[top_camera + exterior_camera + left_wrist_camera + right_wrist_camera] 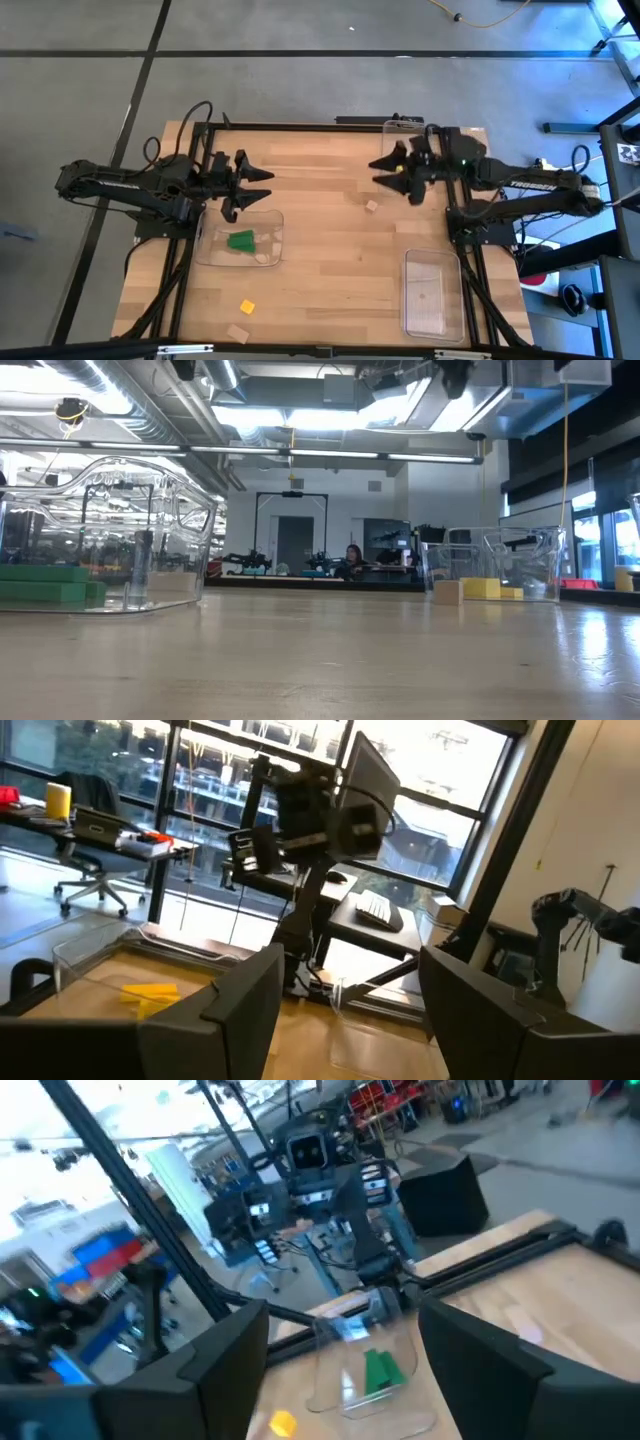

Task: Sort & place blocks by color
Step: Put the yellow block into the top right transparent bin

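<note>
My left gripper [262, 186] [350, 1010] is open and raised over the far edge of a clear tray [212, 250]. That tray holds green blocks [241, 240] [45, 585] [382, 1370]. My right gripper [380, 172] [340, 1350] is also open and raised, beside the far-right tray [405, 127]. A yellow block [399, 169] [481, 588] [150, 992] lies in that tray. A tan block [372, 206] [448, 592] lies loose on the table centre. Near the front edge lie another yellow block [247, 306] and another tan block [237, 333].
A third clear tray [432, 262] stands at the near right of the table. The arms' dark frames run along both table sides. Bare wood lies between the trays in the table's middle. A person sits far off in the room behind [352, 557].
</note>
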